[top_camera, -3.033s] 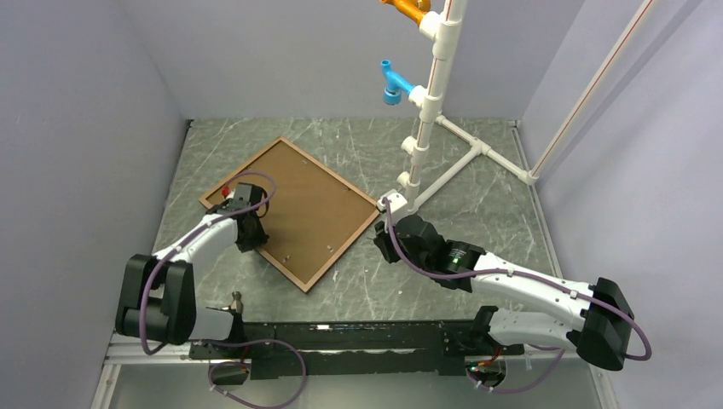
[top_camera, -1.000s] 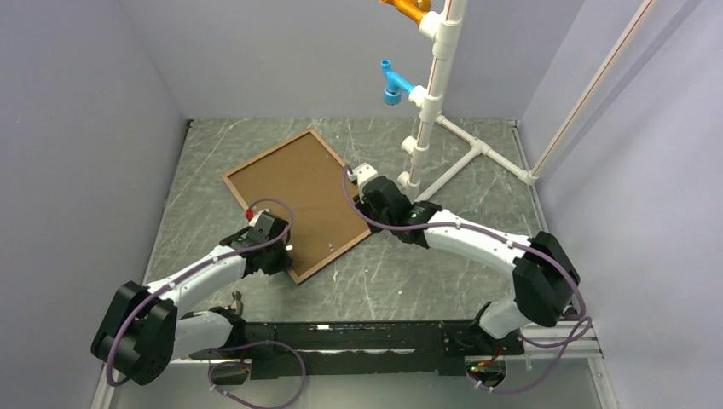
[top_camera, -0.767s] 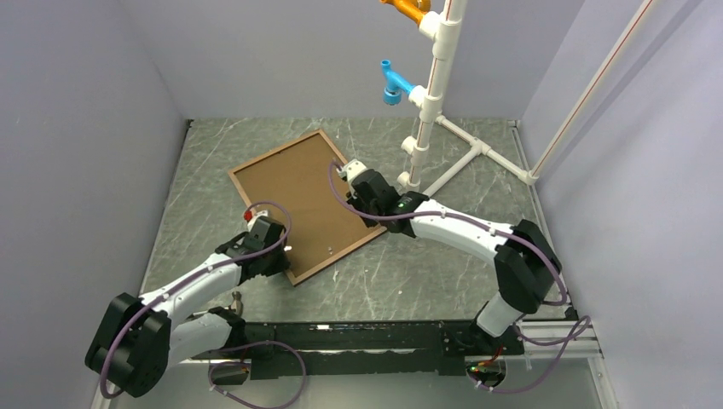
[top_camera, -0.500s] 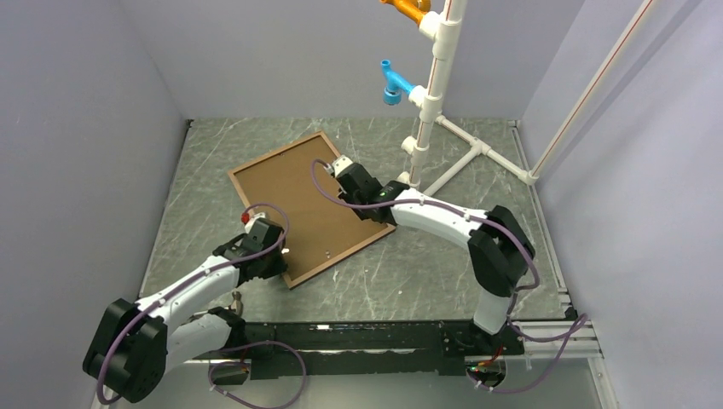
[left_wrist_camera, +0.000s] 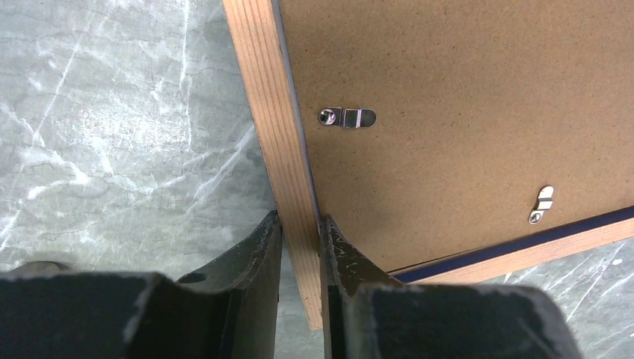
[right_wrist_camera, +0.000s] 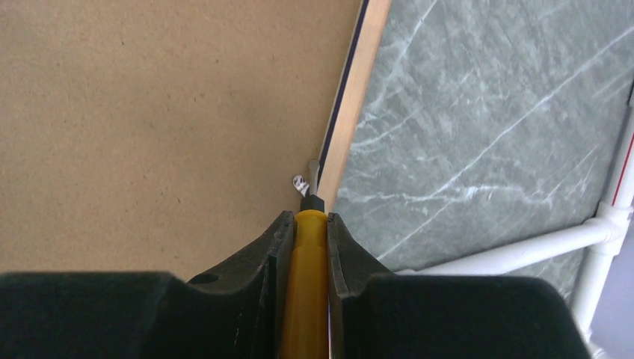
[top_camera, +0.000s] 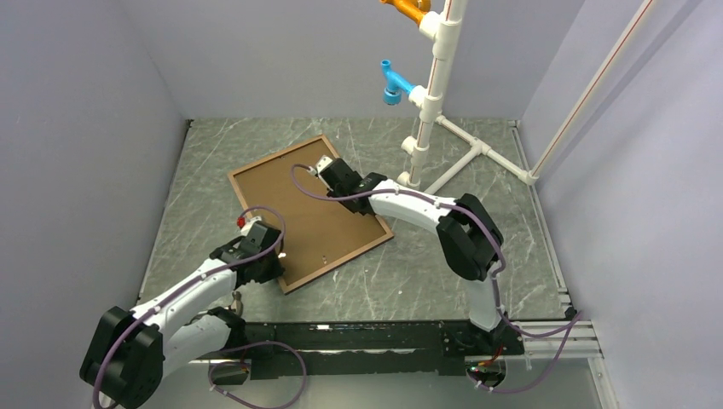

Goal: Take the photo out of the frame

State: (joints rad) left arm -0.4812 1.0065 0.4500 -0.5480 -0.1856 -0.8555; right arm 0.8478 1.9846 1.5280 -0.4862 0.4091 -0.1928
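The frame [top_camera: 379,223] lies face down on the table, its brown wooden back up. The photo's print is hidden; only its brown backing board [top_camera: 298,204] shows, held by metal clips [left_wrist_camera: 348,117]. My left gripper [top_camera: 260,260] is shut on the frame's near-left wooden rail [left_wrist_camera: 262,90], as the left wrist view [left_wrist_camera: 299,221] shows. My right gripper [top_camera: 328,175] is shut on a yellow-handled screwdriver [right_wrist_camera: 305,269]. Its tip touches a clip [right_wrist_camera: 301,182] beside the frame's far-right rail [right_wrist_camera: 357,97].
A white PVC pipe stand [top_camera: 430,111] rises at the back right, with a blue fitting [top_camera: 392,85] and an orange one [top_camera: 407,8]. Its base pipes [right_wrist_camera: 523,250] lie just right of the frame. Grey walls enclose the marbled table [top_camera: 477,196].
The frame has turned and shifted right. My left gripper has moved to its near-left rail. My right gripper has swung left and further back over the backing board.
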